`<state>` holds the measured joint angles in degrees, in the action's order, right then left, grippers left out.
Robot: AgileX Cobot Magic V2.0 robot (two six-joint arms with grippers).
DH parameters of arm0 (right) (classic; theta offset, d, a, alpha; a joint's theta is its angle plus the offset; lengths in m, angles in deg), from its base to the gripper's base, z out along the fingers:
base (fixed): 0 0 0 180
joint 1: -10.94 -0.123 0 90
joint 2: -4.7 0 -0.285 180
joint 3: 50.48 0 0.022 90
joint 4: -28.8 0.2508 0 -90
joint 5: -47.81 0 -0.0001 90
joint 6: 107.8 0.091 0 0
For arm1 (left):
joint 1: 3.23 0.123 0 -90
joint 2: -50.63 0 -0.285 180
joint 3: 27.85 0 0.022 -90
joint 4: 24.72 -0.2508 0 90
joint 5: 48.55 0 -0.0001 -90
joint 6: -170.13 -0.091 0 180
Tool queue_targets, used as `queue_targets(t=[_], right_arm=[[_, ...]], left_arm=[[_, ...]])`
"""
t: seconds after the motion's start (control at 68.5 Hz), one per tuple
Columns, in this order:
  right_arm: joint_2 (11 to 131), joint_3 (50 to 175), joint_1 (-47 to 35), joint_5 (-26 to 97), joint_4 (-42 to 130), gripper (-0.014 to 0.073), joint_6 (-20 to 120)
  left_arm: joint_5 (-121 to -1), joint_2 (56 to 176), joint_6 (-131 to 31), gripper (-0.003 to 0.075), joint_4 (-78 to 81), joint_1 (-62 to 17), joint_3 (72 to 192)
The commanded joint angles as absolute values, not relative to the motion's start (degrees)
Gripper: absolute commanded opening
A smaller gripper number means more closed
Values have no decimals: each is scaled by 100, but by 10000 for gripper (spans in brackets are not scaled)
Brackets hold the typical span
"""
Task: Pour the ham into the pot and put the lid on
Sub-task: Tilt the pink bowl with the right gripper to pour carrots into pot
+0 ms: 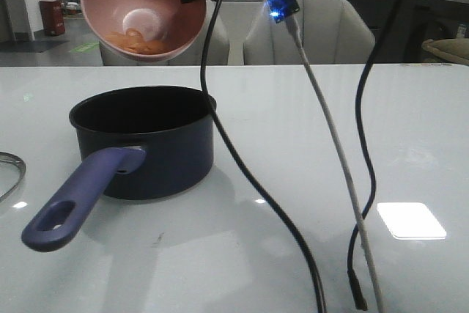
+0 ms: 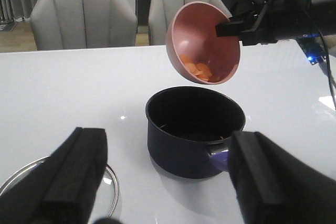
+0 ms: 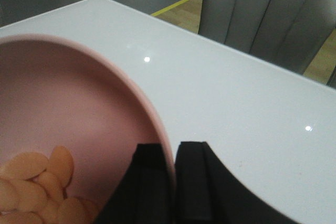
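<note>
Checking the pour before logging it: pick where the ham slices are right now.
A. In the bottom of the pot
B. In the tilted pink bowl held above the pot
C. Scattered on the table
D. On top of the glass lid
B: the ham sits heaped at the low side of the tilted pink bowl, which the right pincer clamps by the rim above the pot.

Two grey armchairs stand behind the white table, and black and grey cables hang down over it.
</note>
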<state>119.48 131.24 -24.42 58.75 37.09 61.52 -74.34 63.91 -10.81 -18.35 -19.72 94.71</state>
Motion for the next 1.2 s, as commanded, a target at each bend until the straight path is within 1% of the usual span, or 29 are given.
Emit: queue_targets(t=[0.0, 0.19, 0.38, 0.584, 0.759, 0.92, 1.052, 1.183], right_arm=[[11609, 13004, -2419, 6944, 3743, 137, 5565], [11614, 12789, -2431, 7263, 3743, 137, 4925], [11672, 12789, -2587, 7750, 3965, 137, 3304], [11934, 12789, -2911, 8887, 4880, 137, 1332], [12188, 12789, -3250, 9924, 5278, 137, 23], [12288, 12789, -3355, 10551, 5231, 137, -562], [12359, 12704, -3360, 11062, 4848, 137, -936], [12400, 12671, -3360, 11025, 4830, 137, -851]], left_arm=[[-7002, 6448, -1086, 510, -1791, -2027, 9631], [-7002, 6448, -1086, 510, -1791, -2027, 9631], [-7002, 6448, -1086, 510, -1791, -2027, 9631], [-7002, 6448, -1086, 510, -1791, -2027, 9631], [-7002, 6448, -1086, 510, -1791, -2027, 9631], [-7002, 6448, -1086, 510, -1791, -2027, 9631], [-7002, 6448, -1086, 510, -1791, -2027, 9631], [-7002, 6448, -1086, 510, -1791, -2027, 9631]])
